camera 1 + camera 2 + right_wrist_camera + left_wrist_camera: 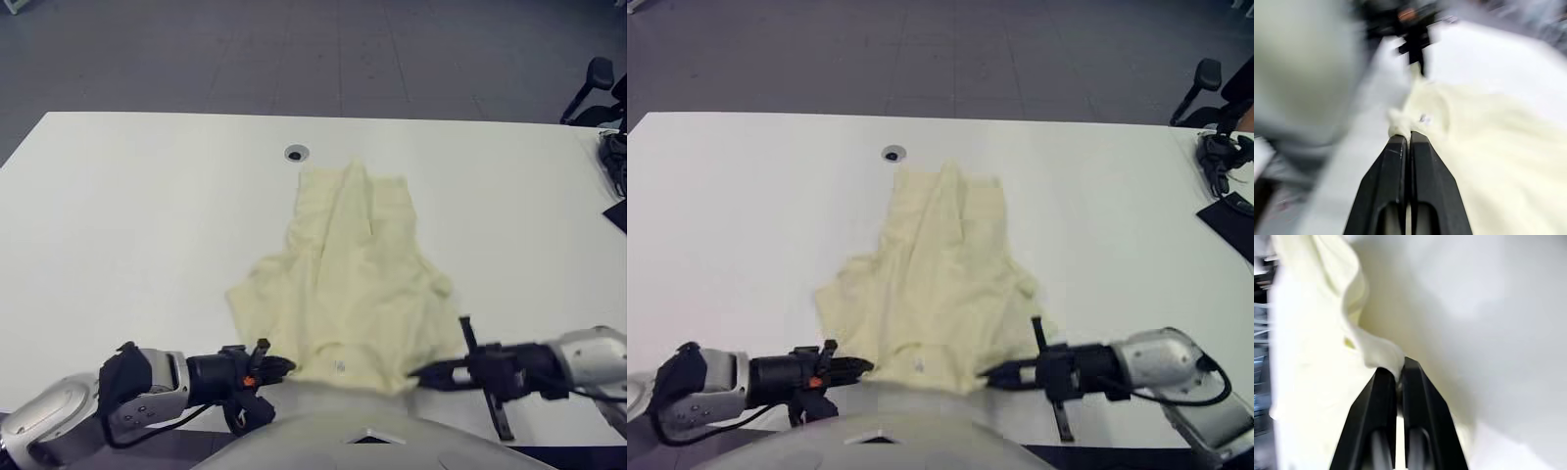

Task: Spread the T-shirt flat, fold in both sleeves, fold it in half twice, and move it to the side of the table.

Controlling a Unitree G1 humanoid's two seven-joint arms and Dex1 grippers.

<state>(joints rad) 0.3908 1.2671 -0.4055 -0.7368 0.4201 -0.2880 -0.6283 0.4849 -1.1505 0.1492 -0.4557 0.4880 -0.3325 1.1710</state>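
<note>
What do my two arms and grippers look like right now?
The left arm and right arm have silver-grey shells with black wrist sections. The left gripper is black with a small orange mark; the right gripper is black too. Each has two long, tapering black fingers. A thin black cable loops along the right forearm.

Setting: an office or lab workroom. Indicators:
- A large white rectangular table (118,225) with a smooth top has a round metal-rimmed cable port (296,153) set in its far half.
- Grey carpet-tile flooring (294,49) lies beyond the far edge.
- A black padded office-chair armrest (588,83) stands at far right.
- A bundle of black cables (1220,162) and a flat black pad (1229,220) lie on the right edge.
</note>
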